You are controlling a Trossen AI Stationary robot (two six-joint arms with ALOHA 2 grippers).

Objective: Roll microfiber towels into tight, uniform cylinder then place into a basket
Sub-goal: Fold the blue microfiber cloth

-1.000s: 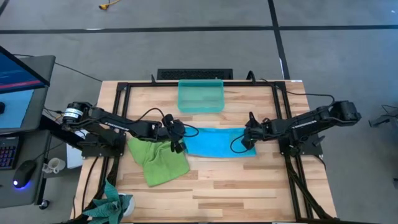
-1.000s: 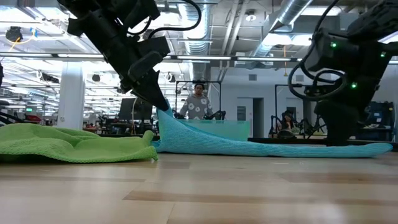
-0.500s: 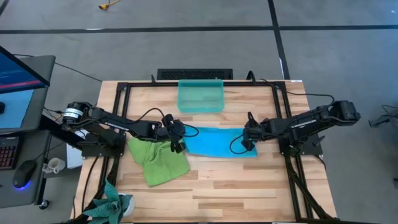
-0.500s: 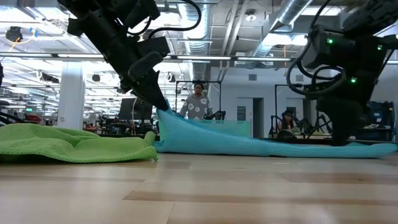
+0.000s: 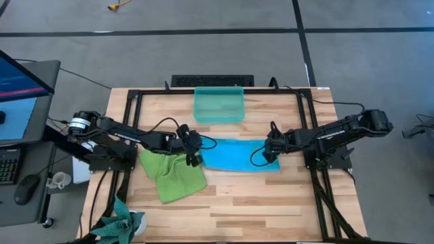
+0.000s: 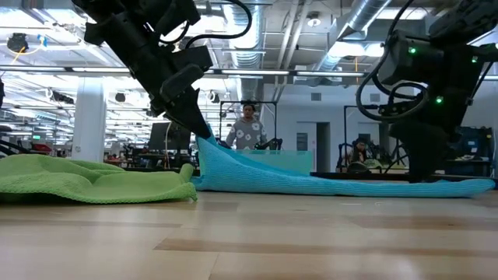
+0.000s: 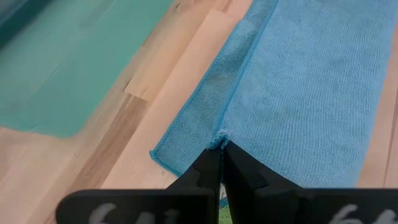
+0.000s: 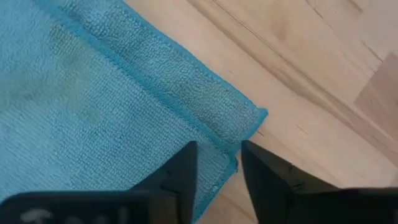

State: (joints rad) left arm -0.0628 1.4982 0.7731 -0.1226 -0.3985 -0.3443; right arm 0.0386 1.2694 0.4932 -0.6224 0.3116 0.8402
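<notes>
The sky-blue microfiber towel (image 5: pixel 237 156) lies folded in a long strip across the table's middle. My left gripper (image 7: pixel 221 152) is shut on its left end, which is raised (image 6: pixel 206 144). My right gripper (image 8: pixel 217 168) stands open over the towel's right end, one finger on either side of the folded corner (image 8: pixel 239 124). I cannot tell whether it touches. The lime-green towel (image 5: pixel 173 175) lies crumpled on the table beside the left gripper. The teal basket (image 5: pixel 218 104) stands at the far edge. My left gripper pinches the blue towel's left end between its two shut fingers, at a hemmed edge that runs along the strip (image 7: pixel 219 135). The fingers slant down from the table's left. That end is lifted off the table. The remainder (image 6: pixel 327 184) lies flat on the wood.
A potted plant stands at the table's near left corner. Black frame rails (image 5: pixel 308 129) run along the table's sides. The near right part of the wooden top (image 5: pixel 258 203) is bare. A person (image 6: pixel 247 128) stands in the room far behind.
</notes>
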